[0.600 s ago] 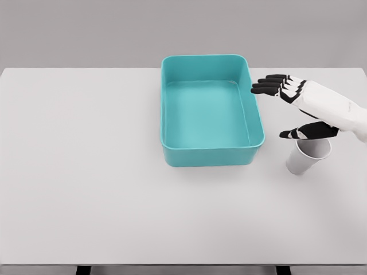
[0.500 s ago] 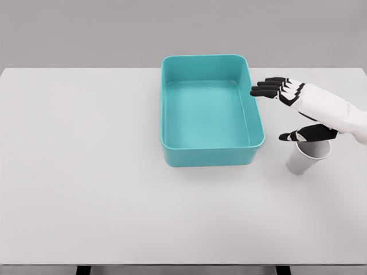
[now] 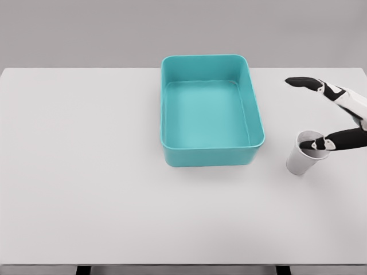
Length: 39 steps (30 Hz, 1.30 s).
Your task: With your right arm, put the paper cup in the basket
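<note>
The paper cup point(image 3: 305, 153) stands near the table's point(image 3: 86, 172) right edge, beside the basket point(image 3: 211, 149). The right hand point(image 3: 335, 117) is open, thumb over the rim. It should close gently so the cup doesn't squash.

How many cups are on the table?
1. The paper cup stands on the white table, right of the teal basket, with the right hand just beside it. The basket looks empty, so none hides inside.

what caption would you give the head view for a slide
Right hand, fingers spread, thumb at the rim of the upright paper cup beside the empty teal basket on the white table.
</note>
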Tool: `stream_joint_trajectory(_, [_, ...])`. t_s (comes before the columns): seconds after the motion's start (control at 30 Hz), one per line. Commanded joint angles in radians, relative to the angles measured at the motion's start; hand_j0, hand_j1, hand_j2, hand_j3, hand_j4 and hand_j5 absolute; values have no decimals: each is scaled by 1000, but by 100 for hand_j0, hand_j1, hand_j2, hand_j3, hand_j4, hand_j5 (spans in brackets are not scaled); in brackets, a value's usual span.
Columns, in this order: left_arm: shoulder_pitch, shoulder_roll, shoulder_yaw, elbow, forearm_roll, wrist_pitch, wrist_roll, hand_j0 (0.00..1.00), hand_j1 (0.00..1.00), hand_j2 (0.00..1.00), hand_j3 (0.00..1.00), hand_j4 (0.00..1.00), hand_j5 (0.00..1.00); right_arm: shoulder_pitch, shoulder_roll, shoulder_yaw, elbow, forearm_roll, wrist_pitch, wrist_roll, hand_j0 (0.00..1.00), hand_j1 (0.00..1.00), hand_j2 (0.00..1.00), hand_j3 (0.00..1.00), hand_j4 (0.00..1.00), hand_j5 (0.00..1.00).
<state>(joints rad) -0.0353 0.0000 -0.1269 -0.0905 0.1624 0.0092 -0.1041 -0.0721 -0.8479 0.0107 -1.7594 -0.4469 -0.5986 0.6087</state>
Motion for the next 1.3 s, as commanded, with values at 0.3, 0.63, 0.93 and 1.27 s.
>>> stream_joint_trajectory(0.3, [0,0,0,0,0,-2,0,100,100,100,100,100,100,86,44,-92,92,-207,278,2,100,100,100,100,100,100])
stream_joint_trajectory(0.63, [0,0,0,0,0,-2,0,100,100,100,100,100,100,213,81,-166,123,-222,289,2,100,100,100,100,100,100])
stream_joint_trajectory(0.93, [0,0,0,0,0,0,0,100,100,100,100,100,100,247,128,-164,215,-243,286,2,100,100,100,100,100,100])
stream_joint_trajectory(1.27, [0,0,0,0,0,0,0,100,100,100,100,100,100,287,181,-158,302,-240,284,2,100,100,100,100,100,100])
